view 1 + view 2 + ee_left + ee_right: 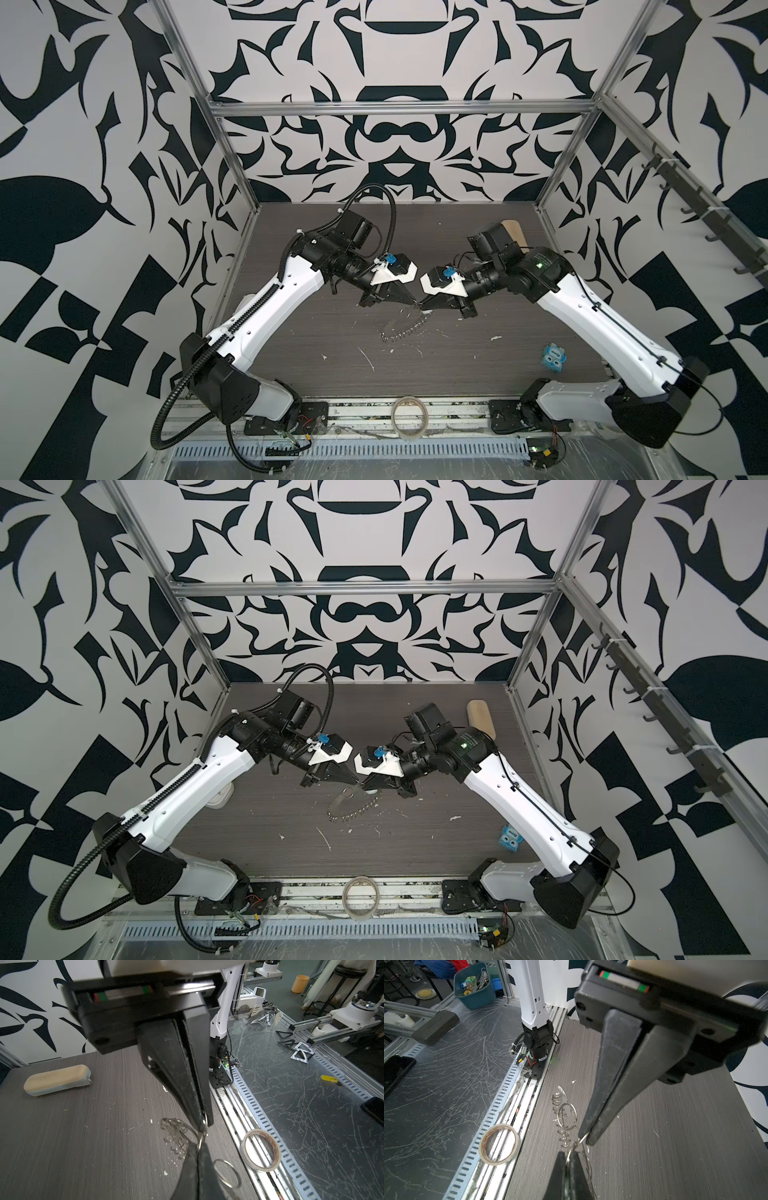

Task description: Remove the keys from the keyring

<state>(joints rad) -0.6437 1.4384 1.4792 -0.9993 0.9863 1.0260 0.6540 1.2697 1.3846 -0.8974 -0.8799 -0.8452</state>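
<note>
At the centre of both top views the left gripper (pixel 413 302) and the right gripper (pixel 423 307) are being held tip to tip, high over the table (pixel 316 332), each arm being stretched inward and angled downward. In the wrist views the jaws of each are being pressed shut on a small wire loop (pixel 202 1135) of the keyring (pixel 340 803), which is being hung tilted just under the tips, slightly below the middle of the frame

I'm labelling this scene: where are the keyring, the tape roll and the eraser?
keyring (pixel 336 802): in a top view, on its flat grey plate.
tape roll (pixel 274 1147): left wrist view, on its inner wall.
eraser (pixel 56 1078): left wrist view, on its beige top.
</note>
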